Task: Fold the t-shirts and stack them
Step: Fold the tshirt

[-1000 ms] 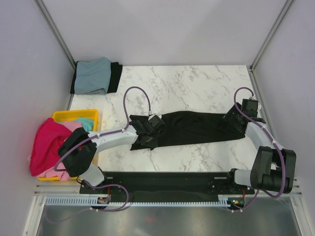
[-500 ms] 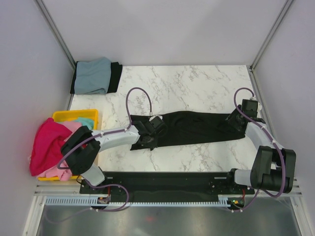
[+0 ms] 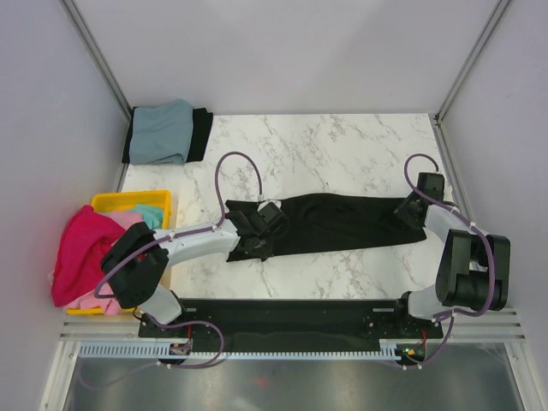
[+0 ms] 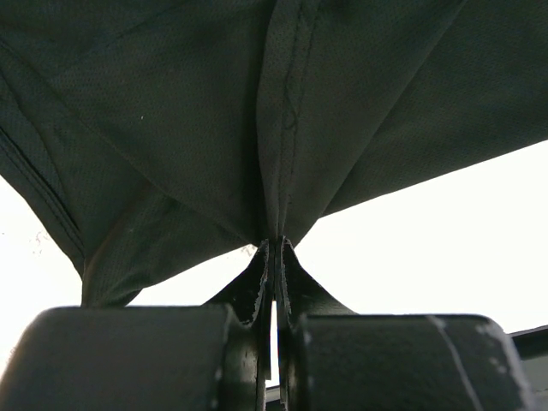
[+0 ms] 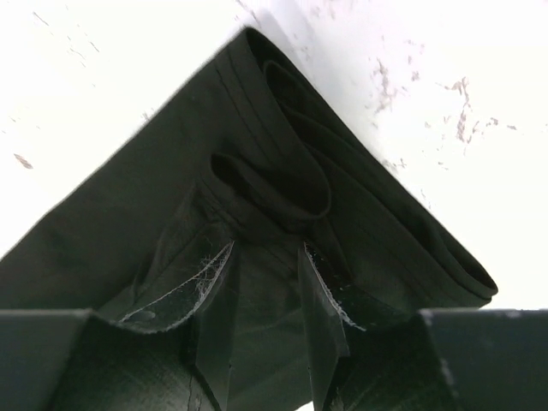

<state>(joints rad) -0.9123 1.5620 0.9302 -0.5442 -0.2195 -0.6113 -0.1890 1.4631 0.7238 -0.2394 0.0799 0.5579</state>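
A large black t-shirt (image 3: 342,223) lies folded into a long strip across the middle of the table. My left gripper (image 3: 255,235) sits at its left end. In the left wrist view that gripper (image 4: 276,244) is shut on a pinched ridge of the black cloth (image 4: 171,128), which rises from the white table. My right gripper (image 3: 409,212) rests on the strip's right end. In the right wrist view its jaws (image 5: 265,253) stand partly apart, straddling a bunched fold of the black cloth (image 5: 128,214) at the corner.
A folded grey-blue shirt (image 3: 161,133) lies on a black one (image 3: 201,135) at the back left corner. A yellow bin (image 3: 128,202) at the left edge holds magenta (image 3: 81,248), pink (image 3: 90,300) and teal (image 3: 150,214) shirts. Frame posts and walls close both sides.
My left jaws have closed onto the black cloth. My right jaws have narrowed around the shirt's right end, and the right wrist has shifted slightly inward.
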